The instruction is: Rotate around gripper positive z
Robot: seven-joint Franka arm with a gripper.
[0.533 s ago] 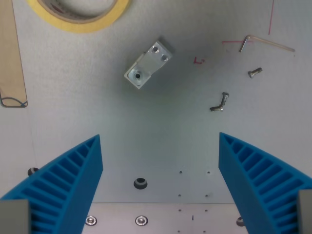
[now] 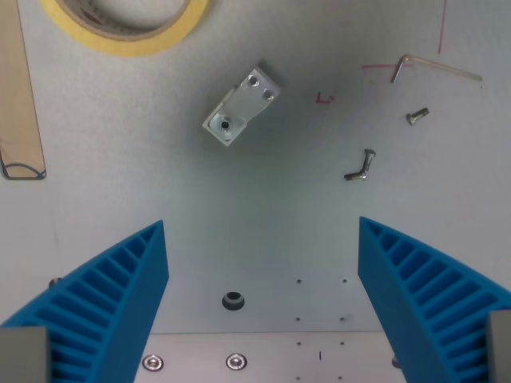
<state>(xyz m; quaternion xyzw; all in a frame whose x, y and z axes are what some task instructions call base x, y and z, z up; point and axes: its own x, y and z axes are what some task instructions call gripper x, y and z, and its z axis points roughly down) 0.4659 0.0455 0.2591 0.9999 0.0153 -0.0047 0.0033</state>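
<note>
Gripper condition: my two blue ribbed fingers stand wide apart at the bottom corners of the wrist view, nothing between them, nothing grasped. The task names no object apart from the gripper itself; it hangs above a grey metal plate, fingers clear of every part lying there.

Items noted on the plate:

An aluminium bracket lies in the upper middle, tilted on a diagonal, with two small holes on its upper face and one dark hole at its lower end. It is well apart from both fingers.

A roll of yellow tape sits at the top edge, toward the wrist view's left, cut off by the frame.

A wooden strip runs down the left edge, with a dark drawn loop at its lower end.

A hex key lies at the upper right, beside thin red pen marks on the plate.

One loose screw rests below the hex key; two more screws lie touching each other in a small angle further down, near the middle right.

A dark hole in the plate shows between my fingers, low in the frame, with rows of smaller holes to its right. Two bolt heads sit in the brighter strip at the bottom edge.
</note>
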